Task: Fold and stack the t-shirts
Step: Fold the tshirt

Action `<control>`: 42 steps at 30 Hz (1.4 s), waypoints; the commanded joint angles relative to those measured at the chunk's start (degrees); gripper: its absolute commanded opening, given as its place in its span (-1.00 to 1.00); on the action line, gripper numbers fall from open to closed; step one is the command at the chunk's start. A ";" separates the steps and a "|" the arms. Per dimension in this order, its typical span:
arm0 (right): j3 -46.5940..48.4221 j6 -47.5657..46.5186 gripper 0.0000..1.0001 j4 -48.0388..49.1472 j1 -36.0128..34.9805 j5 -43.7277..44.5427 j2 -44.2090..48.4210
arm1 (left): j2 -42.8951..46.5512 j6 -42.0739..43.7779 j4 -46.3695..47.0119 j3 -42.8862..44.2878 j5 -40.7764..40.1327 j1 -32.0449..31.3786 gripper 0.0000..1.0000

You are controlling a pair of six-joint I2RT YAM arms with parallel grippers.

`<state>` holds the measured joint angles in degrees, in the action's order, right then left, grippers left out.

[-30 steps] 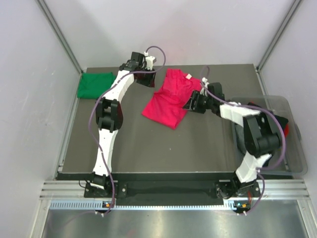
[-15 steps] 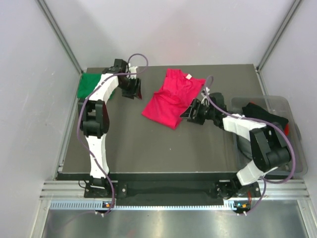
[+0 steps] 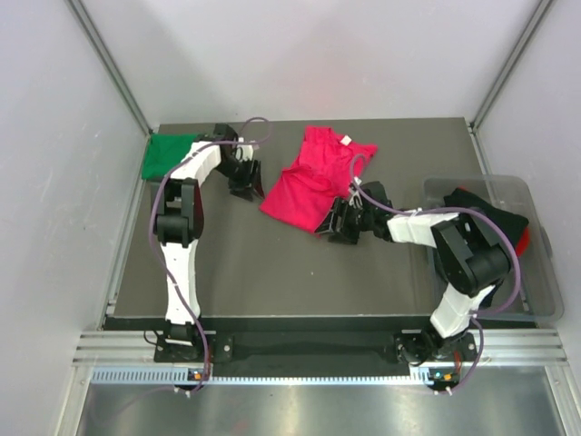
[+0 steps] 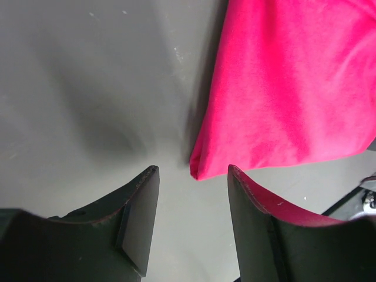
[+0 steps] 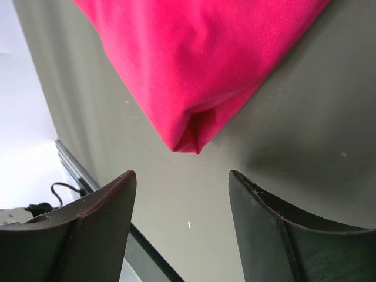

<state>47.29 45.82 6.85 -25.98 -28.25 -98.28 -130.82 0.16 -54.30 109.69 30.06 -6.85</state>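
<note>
Left hand (image 4: pixel 191 176) and right hand (image 5: pixel 182 176) both part-open, holding nothing, each facing one hem corner of crimson-pink t-shirt (image 3: pixel 313 177) lying mid-worktop (image 3: pixel 272 272), collar toward far edge, corners just ahead of fingertips; green t-shirt (image 3: pixel 168 156) folded far-left, well apart.

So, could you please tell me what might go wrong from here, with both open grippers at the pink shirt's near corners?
1. The pink t-shirt corner ahead of the right gripper is a layered fold; a shallow pinch may catch only the top layer.
2. The other corner barely reaches the open jaws of the left gripper, so the cloth may slip out.
3. The shirt lies skewed and rumpled, so any fold may come out uneven.
</note>
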 commanded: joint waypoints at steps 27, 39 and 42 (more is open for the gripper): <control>2.99 4.01 -0.14 6.59 -2.59 4.26 -6.31 | -3.47 0.98 -3.79 -1.32 6.58 -0.18 -0.08; 2.90 3.75 -0.46 9.76 -1.09 3.56 -7.89 | -4.79 0.89 -3.62 -1.94 7.64 -0.71 -0.40; 2.63 3.57 -0.66 10.73 -1.09 3.11 -7.54 | -4.97 1.07 -3.62 -2.02 9.13 -1.14 -0.62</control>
<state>48.88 50.06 14.15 -27.44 -25.12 -105.67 -134.85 0.10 -57.19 108.09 37.12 -7.35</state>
